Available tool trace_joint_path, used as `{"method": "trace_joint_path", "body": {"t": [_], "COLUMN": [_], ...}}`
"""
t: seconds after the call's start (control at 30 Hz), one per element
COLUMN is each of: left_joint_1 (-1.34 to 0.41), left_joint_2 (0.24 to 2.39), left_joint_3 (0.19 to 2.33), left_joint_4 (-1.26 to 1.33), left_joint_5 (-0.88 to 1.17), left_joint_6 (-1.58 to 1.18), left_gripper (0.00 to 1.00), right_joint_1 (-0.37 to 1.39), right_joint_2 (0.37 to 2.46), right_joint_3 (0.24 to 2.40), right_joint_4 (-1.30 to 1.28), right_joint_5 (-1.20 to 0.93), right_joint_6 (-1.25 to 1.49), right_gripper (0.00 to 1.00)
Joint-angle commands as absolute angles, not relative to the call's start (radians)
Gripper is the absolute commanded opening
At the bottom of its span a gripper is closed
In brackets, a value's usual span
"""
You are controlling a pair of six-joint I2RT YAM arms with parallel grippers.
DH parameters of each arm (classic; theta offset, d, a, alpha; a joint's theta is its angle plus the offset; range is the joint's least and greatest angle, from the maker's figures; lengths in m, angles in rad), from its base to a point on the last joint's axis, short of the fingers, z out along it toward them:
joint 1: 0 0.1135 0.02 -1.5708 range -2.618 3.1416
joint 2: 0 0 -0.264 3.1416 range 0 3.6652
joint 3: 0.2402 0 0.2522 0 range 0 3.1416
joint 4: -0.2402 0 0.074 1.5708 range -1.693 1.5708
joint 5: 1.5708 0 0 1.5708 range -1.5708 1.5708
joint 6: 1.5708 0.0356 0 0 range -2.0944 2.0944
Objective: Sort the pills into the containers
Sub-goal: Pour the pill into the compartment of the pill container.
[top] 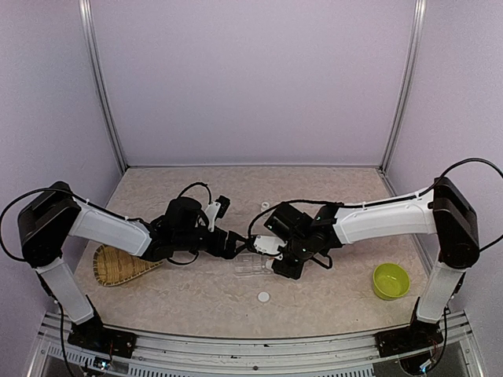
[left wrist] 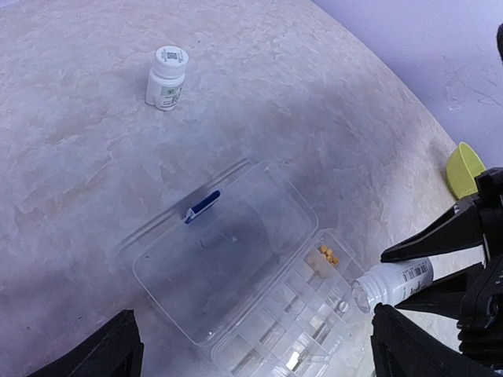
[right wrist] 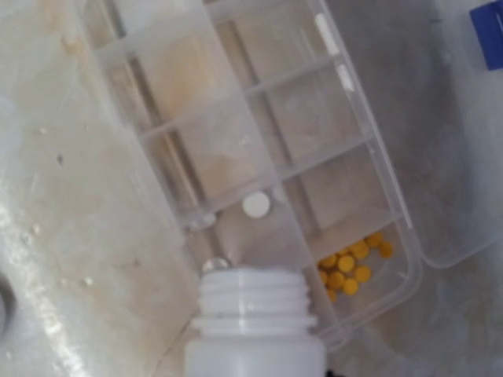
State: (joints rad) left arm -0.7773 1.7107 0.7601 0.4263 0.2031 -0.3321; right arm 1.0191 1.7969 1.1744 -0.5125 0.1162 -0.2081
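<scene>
Two fingers of the right gripper [top: 266, 246] are closed on an uncapped white bottle [right wrist: 255, 322], holding it tipped over. Its threaded mouth hangs just above one end of the box [right wrist: 236, 118]. I cannot tell whether the bottle has anything in it.

Below the mouth, the corner compartment on the lid side holds a cluster of orange-yellow pills [right wrist: 350, 267], lying loose on its floor. One white tablet [right wrist: 256, 205] lies in the neighbouring compartment, apart from the orange ones. A small roundish pale thing sits at the divider right by the bottle's rim, but it is too blurred to name.

The box sits flat on the table [top: 196, 302] between the two grippers. Its clear lid [left wrist: 228, 259] is swung fully open and lies flat beside it, with a blue tab [left wrist: 203, 206] on its far edge.

The left gripper [left wrist: 251, 330] hovers over the box from the other side with its jaws spread wide, holding nothing.

Farther out, a capped bottle [left wrist: 166, 77] stands upright, well apart from the box. A loose white cap [top: 263, 297] lies near the front edge. A green bowl [top: 391, 280] sits to the right and a woven tray [top: 118, 265] to the left, under the left arm.
</scene>
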Motion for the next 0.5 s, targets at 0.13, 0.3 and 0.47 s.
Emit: {"method": "trace_joint_path", "body": {"t": [0.13,0.3,0.47], "left_joint_1": [-0.773,-0.773,-0.773], "left_joint_2": [1.724,1.724,1.724], "left_joint_3": [0.776,0.776,0.775], "left_joint_4": [0.439,0.439,0.439], "left_joint_5": [0.218,0.217,0.217], "left_joint_6": [-0.328,-0.327,-0.327], "left_gripper": [0.99,0.99,0.99], "right_joint_1": [1.034,1.035,1.037], "right_joint_2": [1.825,1.831,1.833], "right_joint_3": [1.211,1.218,1.224], "right_joint_4": [-0.555,-0.566,-0.566], "right_joint_5": [0.123,0.121,0.120], "right_joint_6": [-0.218,-0.222,-0.223], "right_gripper": [0.20,0.20,0.21]}}
